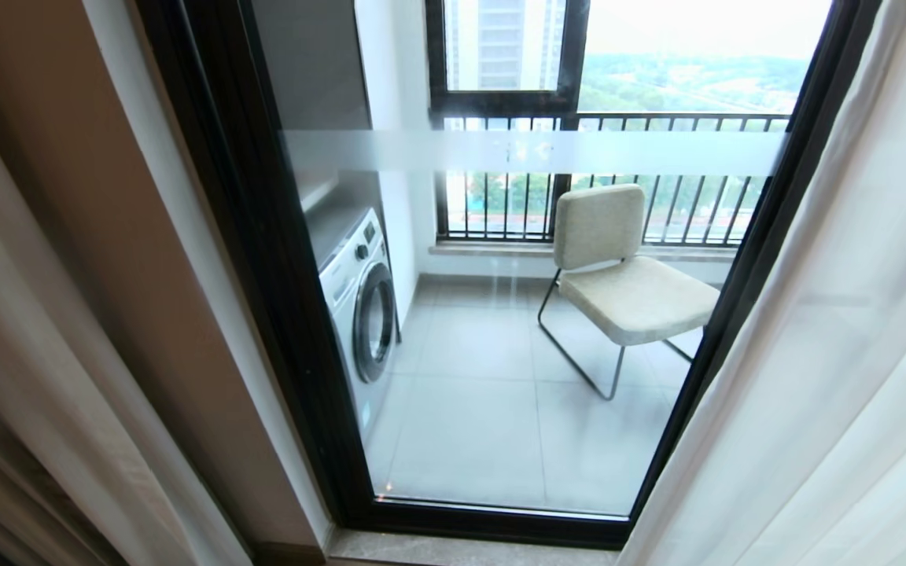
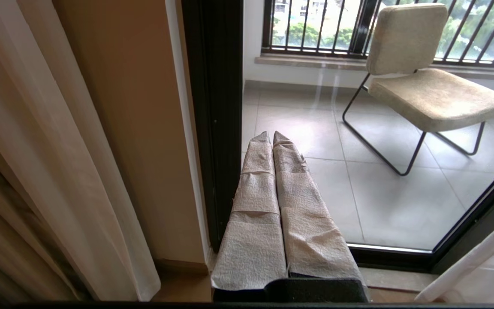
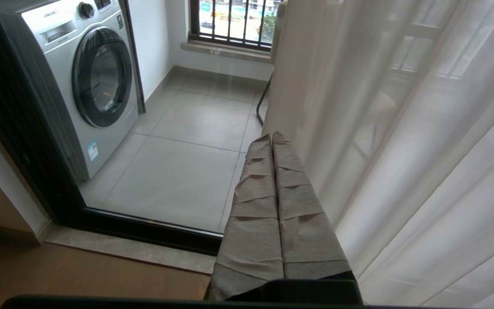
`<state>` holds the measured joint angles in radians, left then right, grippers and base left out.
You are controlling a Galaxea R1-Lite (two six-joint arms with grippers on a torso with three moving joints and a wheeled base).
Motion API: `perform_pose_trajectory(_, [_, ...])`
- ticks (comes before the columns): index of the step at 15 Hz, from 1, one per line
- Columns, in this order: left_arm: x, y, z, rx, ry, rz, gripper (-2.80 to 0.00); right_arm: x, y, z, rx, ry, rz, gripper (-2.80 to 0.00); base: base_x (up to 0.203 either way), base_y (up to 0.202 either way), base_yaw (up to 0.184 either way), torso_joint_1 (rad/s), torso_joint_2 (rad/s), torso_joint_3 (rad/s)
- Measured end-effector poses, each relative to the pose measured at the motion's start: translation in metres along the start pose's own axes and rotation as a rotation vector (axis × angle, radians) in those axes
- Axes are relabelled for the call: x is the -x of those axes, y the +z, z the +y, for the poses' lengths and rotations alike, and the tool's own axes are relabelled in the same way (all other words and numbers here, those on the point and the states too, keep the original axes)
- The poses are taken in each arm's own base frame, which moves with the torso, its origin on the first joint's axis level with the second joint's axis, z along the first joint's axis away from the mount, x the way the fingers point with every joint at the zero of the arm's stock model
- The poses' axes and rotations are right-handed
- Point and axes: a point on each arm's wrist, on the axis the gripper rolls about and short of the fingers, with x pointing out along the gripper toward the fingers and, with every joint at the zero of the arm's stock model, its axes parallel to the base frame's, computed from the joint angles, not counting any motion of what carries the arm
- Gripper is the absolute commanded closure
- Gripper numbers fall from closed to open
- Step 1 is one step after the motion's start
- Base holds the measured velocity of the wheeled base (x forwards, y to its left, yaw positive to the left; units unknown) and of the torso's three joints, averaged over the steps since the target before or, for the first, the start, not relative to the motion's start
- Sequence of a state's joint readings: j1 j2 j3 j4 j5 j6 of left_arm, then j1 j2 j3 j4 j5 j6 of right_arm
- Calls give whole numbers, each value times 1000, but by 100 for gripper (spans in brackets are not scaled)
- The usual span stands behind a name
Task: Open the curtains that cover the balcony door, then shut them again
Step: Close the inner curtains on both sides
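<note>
The balcony door (image 1: 500, 409), clear glass in a thick black frame with a frosted white band (image 1: 532, 151), stands uncovered in the middle of the head view. Curtains hang at both sides: a beige drape with a white sheer edge (image 1: 20, 377) on the left, a translucent white sheer (image 1: 838, 377) on the right. Neither arm shows in the head view. My left gripper (image 2: 271, 136), tape-wrapped, is shut and empty, pointing at the door's left frame (image 2: 215, 128), apart from the left curtain (image 2: 49, 163). My right gripper (image 3: 272, 138) is shut and empty, right beside the right sheer (image 3: 401, 150).
Behind the glass stand a washing machine (image 1: 359, 306) at the left and a beige chair (image 1: 626, 283) on black metal legs on grey tiles. A black-framed window with railing bars (image 1: 602, 181) lies beyond. A stone sill (image 3: 135, 249) runs along the door's foot.
</note>
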<state>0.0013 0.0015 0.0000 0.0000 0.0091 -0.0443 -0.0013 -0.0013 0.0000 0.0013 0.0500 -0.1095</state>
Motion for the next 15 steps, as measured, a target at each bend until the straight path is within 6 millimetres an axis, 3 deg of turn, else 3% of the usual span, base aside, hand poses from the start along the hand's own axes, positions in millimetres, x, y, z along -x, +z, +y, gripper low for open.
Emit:
perform_pose_trajectory(7, [0,0,0,0,1,3,0,0,0,0,0,1,2,0,175,0,0,7,3,2])
perform_pose_trajectory(15, [0,0,0,0,0,0,0,0,0,0,0,0,0,0,0,0,0,-5,0,2])
